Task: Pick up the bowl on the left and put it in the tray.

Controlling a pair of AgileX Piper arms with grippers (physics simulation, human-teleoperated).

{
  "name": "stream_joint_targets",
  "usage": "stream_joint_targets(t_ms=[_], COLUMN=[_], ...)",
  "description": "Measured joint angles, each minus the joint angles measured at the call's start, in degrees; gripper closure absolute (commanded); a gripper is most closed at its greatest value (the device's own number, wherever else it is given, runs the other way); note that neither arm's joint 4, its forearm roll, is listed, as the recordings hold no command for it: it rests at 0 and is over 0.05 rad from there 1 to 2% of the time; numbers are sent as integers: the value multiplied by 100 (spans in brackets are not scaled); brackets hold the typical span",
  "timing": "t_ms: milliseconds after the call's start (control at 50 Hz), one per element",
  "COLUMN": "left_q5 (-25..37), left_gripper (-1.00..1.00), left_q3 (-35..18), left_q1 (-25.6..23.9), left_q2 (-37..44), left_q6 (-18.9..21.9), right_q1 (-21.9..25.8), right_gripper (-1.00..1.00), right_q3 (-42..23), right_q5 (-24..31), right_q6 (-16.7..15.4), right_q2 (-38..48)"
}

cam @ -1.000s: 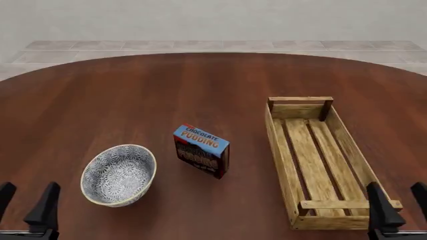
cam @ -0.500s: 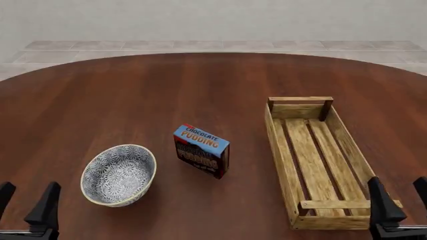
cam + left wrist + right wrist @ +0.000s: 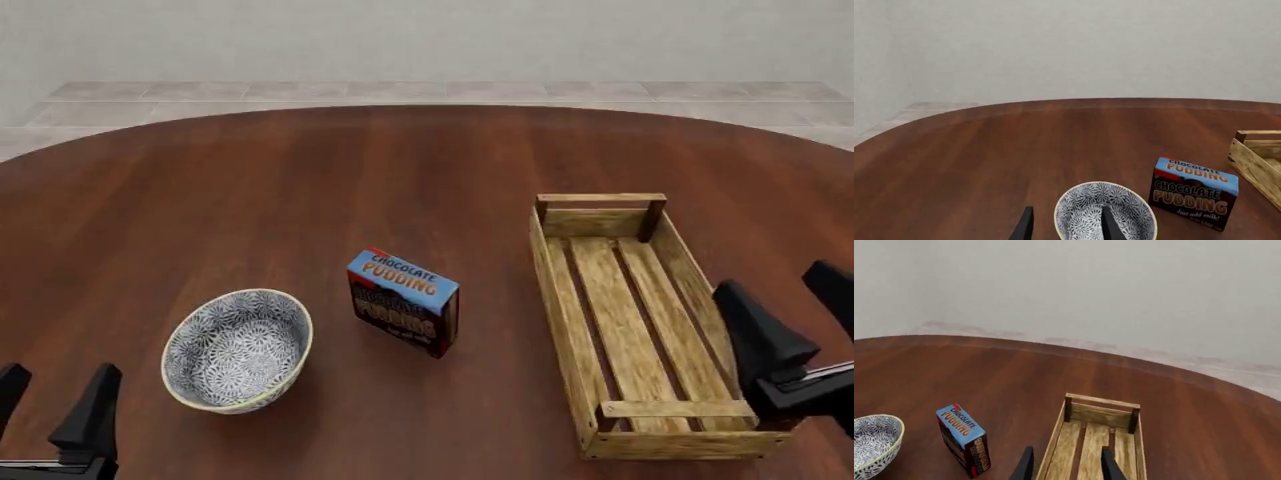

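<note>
Sitting upright, bowl [image 3: 238,350] outside tray [image 3: 566,300]

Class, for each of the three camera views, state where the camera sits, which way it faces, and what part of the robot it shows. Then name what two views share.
Front view: above and behind the arms, looking forward and down at the table; left tool and right tool both show.
Left wrist view: behind the left tool, facing the bowl.
Right wrist view: behind the right tool, facing the tray.
Shared: both wrist views show the pudding box.
</note>
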Motion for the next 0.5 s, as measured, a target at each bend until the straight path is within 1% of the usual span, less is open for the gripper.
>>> stream_joint_targets(t_ms=[100, 240, 400, 500], left_q5=[0, 0, 0, 0], left_gripper=[-100, -100, -100, -100], left_q3=[0, 0, 0, 0], left_q1=[0, 0, 0, 0], left_q2=[0, 0, 0, 0], left_q6=[0, 0, 0, 0], right_q1=[255, 677, 1358, 1909], right_gripper=[-100, -100, -100, -100], right_q3=[-439, -914, -1414, -1761], right_q5=[82, 73, 150, 284], right_q6=[-252, -513, -602, -556], right_q2=[394, 1044, 1676, 2013])
